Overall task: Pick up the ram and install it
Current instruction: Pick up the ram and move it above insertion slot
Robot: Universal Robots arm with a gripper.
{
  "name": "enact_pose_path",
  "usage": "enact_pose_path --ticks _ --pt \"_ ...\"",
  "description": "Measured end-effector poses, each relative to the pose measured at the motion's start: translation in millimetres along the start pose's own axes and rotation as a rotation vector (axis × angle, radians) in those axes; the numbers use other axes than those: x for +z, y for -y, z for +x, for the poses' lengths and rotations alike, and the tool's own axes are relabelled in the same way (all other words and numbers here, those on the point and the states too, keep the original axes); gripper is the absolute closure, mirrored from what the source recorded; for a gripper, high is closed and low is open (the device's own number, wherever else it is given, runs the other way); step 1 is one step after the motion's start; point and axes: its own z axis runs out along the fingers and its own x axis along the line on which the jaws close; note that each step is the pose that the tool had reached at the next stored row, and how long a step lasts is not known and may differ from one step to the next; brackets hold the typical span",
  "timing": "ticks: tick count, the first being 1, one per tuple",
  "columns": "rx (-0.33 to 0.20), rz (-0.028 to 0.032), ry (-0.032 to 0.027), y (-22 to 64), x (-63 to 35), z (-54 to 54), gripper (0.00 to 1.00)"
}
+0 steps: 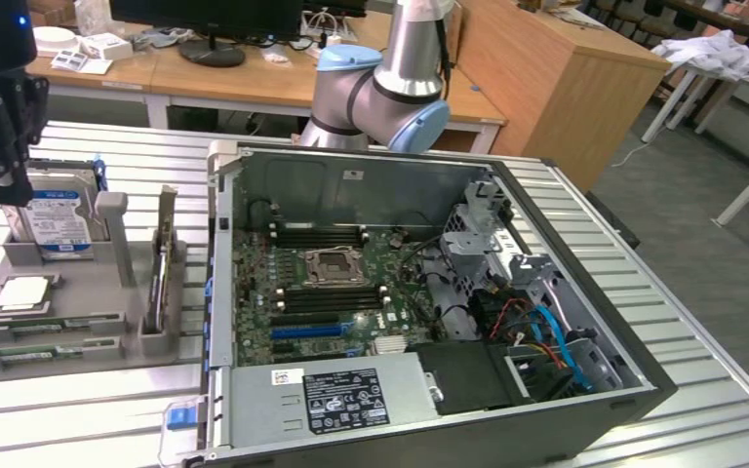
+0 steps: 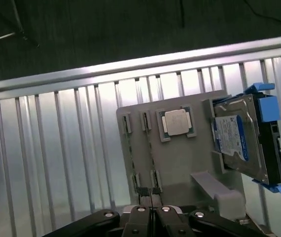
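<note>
Hovering over the grey parts tray (image 1: 78, 292) at the exterior view's left end of the slatted bench (image 1: 89, 414), the pincer (image 2: 151, 217) had its fingers (image 2: 139, 222) pressed together and gripped nothing, while the ram (image 1: 47, 325) lay in the tray's low slots, near the open computer case (image 1: 635, 390).

A: Exterior camera?
B: Off the arm, raised, facing slantwise down across the slatted table (image 1: 726, 331); far enough back to take in the whole open computer case (image 1: 348, 166).
A: Wrist camera?
B: Close, looking steeply down past the gripper (image 2: 150, 197) onto the grey tray (image 2: 180, 158).
A: Overlap?
B: That tray and its hard drive (image 1: 59, 219), at the exterior view's left.
</note>
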Motion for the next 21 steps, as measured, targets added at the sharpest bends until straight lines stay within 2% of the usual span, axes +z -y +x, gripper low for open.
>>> enact_pose_path --ticks 3,10,16,21 --pt "-0.038 0.0016 -0.0016 0.0 0.1 0.0 0.89" --pt "-0.044 0.0019 -0.0019 0.0 0.1 0.0 0.89" --pt "-0.115 0.0050 -0.0048 0.0 0.5 -0.1 0.89" --pt "-0.120 0.0053 -0.0049 0.0 0.6 -0.1 0.89"
